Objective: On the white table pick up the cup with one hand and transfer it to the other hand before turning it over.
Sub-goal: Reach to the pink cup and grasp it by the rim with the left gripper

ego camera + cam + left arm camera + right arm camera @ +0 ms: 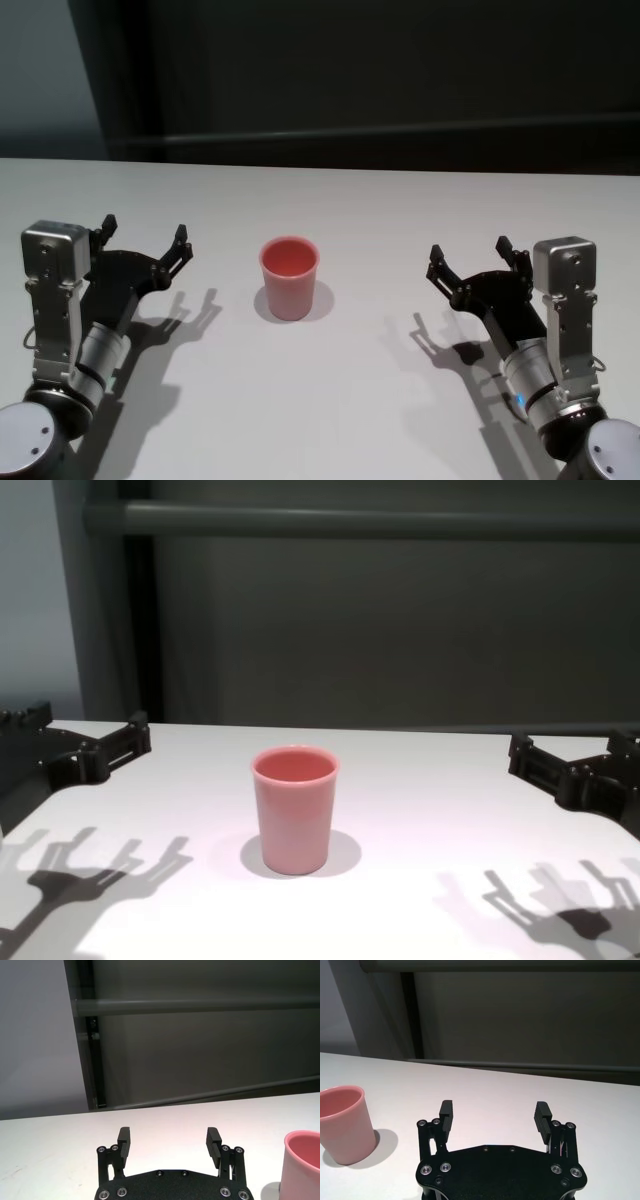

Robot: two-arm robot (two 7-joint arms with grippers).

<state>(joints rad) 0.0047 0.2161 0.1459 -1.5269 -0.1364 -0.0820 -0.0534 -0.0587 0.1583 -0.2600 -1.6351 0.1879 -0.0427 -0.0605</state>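
This looks like a robot test room, not a home, because there is only a big plain white table top (350,400), a dark grey wall (400,630) with a long grey bar (200,1006) across it, and two black robot arms.

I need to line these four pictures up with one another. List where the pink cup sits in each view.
Head view: the cup stands upright at centre, between both open hands.
Left wrist view: only its rim and part of its wall, at the lower right edge.
Right wrist view: left edge.
Chest view: centre.
Shared landmark: the white table under it.
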